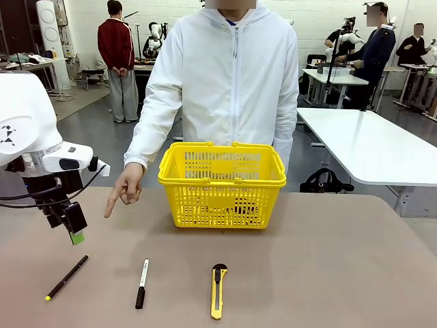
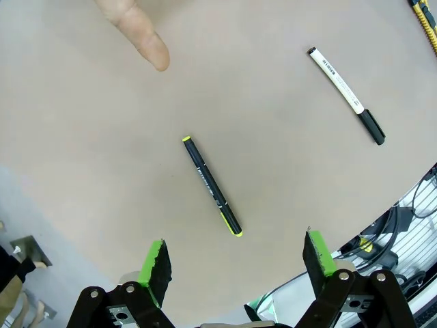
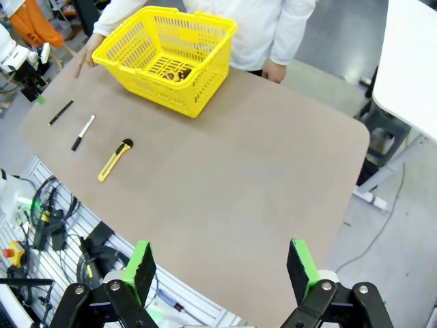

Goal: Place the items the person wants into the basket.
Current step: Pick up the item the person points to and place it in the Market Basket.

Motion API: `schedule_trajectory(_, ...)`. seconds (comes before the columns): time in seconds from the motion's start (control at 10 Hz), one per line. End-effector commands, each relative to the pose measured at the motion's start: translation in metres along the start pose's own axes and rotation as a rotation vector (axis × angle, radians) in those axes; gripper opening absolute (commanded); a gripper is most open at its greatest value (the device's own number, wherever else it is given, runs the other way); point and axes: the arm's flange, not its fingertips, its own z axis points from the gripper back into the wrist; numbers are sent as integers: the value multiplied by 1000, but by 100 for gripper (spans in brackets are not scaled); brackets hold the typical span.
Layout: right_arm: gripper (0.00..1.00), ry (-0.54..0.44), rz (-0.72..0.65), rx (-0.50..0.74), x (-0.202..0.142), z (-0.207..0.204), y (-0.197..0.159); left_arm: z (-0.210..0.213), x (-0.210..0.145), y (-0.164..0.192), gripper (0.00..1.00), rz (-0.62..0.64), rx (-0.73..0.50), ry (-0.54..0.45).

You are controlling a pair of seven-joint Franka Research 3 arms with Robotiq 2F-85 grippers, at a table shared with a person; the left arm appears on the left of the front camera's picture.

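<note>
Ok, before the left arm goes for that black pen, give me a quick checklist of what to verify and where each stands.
1. Left gripper open: ok.
2. Black pen lying free on the table, nothing touching it: ok.
3. Gripper centred over the pen: not ok, the pen sits ahead of the fingers.
4. Person's hand away from the pen: ok, it points from nearby.
5. White marker apart from the pen: ok.
6. Basket upright, open: ok.

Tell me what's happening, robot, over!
Left gripper open, above the black pen. Right gripper open, high off the table. Person's hand points at pen. Basket waiting; path clear.
</note>
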Motion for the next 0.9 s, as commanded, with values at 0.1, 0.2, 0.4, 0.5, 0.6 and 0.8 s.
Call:
schedule_trajectory(0.1,100,0,2,12,-4,-4,1,-34,-8,-6,100,-3,55,40)
schedule_trajectory(0.2,100,0,2,12,-4,-4,1,-46,-12,-12,100,-22,85,38)
schedule_trajectory(0.4,100,0,2,12,-4,-4,1,-69,-20,-10,100,35,77,36)
schedule_trajectory(0.5,100,0,2,12,-4,-4,1,-80,-23,-9,100,60,69,37)
schedule_trajectory(0.6,100,0,2,12,-4,-4,1,-90,-25,-8,100,69,67,40)
schedule_trajectory(0.8,100,0,2,12,-4,-4,1,-110,-24,-1,100,119,53,48)
